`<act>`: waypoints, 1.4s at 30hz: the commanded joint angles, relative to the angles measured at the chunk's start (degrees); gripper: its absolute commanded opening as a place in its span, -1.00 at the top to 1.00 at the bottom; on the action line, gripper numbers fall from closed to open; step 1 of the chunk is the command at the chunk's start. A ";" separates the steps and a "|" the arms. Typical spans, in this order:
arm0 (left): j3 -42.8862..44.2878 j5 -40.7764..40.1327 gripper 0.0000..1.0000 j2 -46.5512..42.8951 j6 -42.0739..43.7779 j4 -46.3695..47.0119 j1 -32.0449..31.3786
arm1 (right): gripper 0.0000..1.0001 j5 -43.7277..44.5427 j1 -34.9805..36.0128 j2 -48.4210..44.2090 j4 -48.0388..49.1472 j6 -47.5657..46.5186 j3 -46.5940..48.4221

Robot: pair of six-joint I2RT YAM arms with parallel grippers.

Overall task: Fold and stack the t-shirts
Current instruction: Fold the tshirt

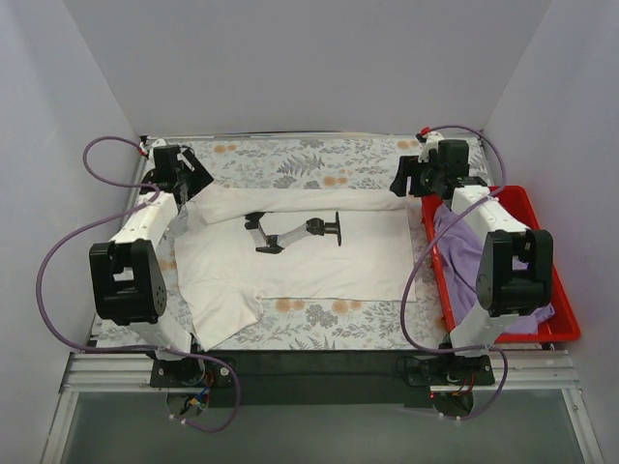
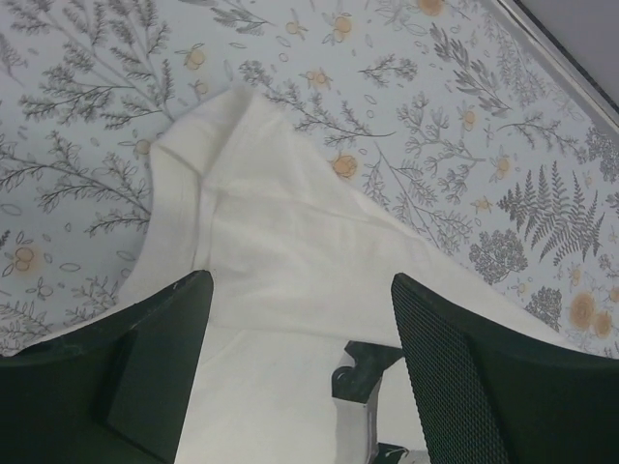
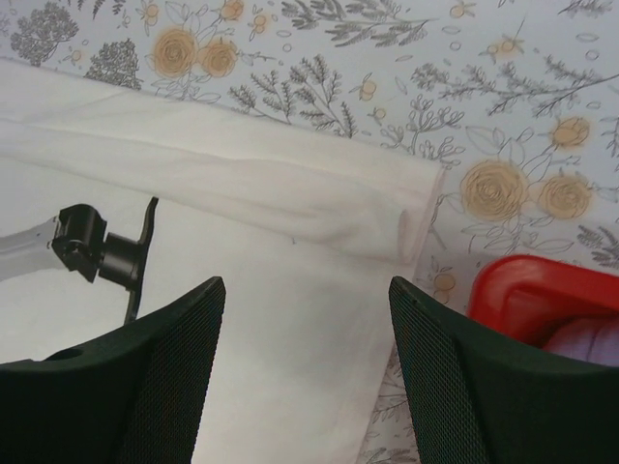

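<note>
OK, top view: white tee [image 1: 309, 266] w/ robot-arm graphic lies flat on the floral cloth [image 1: 309, 159], just left of the red bin [image 1: 566, 324], far edge folded over. Lavender tee [image 1: 447, 242] sits inside the bin. L gripper [image 1: 198, 184] hangs over the tee's far corner away from the bin, R gripper [image 1: 406, 179] over the corner nearest it. L wrist: fingers [image 2: 474, 377] apart, nothing btwn them, tee corner below. R wrist: fingers [image 3: 164, 377] apart too, empty; bin's corner shows at right.
</note>
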 commanded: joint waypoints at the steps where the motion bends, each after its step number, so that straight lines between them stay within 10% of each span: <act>1: 7.09 -3.46 -0.36 4.03 4.12 -2.52 -4.37 | -0.27 -0.18 1.31 -4.38 -2.81 4.26 -2.77; 31: 23.11 -6.45 0.03 26.81 3.69 -6.48 -13.18 | -0.27 -3.79 3.60 -23.12 -7.74 4.27 -24.23; 42: 22.32 -7.42 1.00 24.27 3.51 -7.97 -14.32 | -0.27 -3.61 3.68 -23.82 -7.83 3.47 -24.40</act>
